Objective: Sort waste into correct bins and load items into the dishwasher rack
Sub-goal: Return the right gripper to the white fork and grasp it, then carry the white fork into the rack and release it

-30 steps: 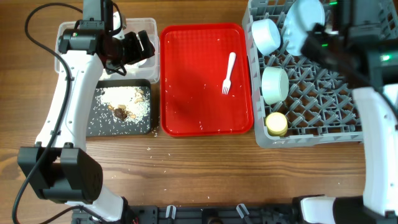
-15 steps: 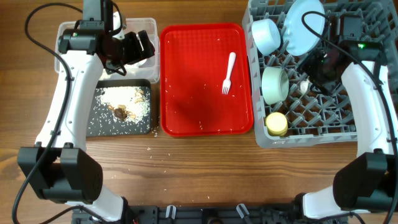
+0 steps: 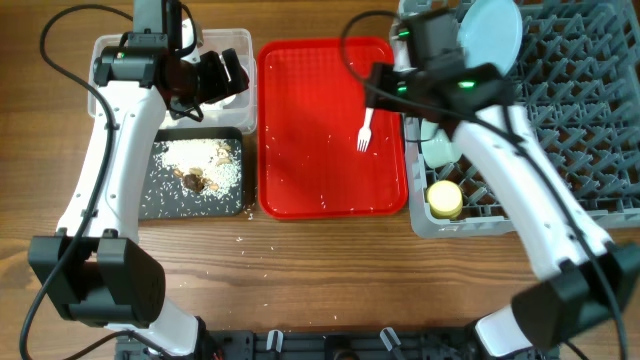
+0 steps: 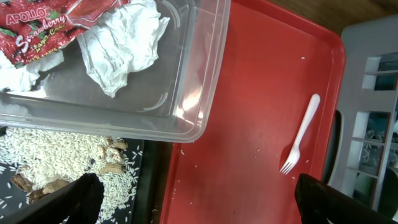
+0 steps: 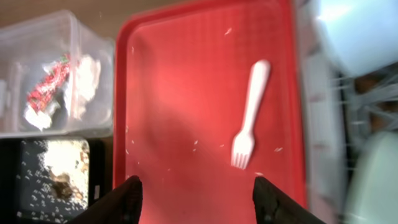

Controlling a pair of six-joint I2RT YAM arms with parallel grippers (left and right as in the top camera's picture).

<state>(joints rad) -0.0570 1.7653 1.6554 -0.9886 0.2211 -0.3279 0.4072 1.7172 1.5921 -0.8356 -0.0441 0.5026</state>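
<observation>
Right gripper (image 5: 198,200), jaws spread wide and holding nothing, hangs over the red tray (image 3: 300,180) with the white fork (image 5: 250,115) just ahead of its fingers. The fork is the one piece of cutlery in view outside the grey rack (image 3: 590,120) at the right, and looks like the next pickup. It lies flat toward the tray's far right, tines pointing to the near edge, with a few stray grains around it.

In the rack, a blue plate (image 3: 492,35) leans among the pegs at the far side and a yellow cup (image 3: 445,198) sits at the near left corner. A bowl (image 3: 438,150) shows partly behind the arm.

Left gripper (image 4: 202,202), also open and empty, is held above the clear tub (image 4: 208,74) at the far left, apparently to stay clear of the other arm. The tub holds the red wrapper (image 4: 37,28) and white tissue (image 4: 127,40). Just near of it, the black tray (image 3: 150,205) carries the rice (image 3: 205,158) and brown lumps (image 3: 193,180), so dry waste and food are kept apart. A few grains lie loose on the table (image 3: 330,270).
</observation>
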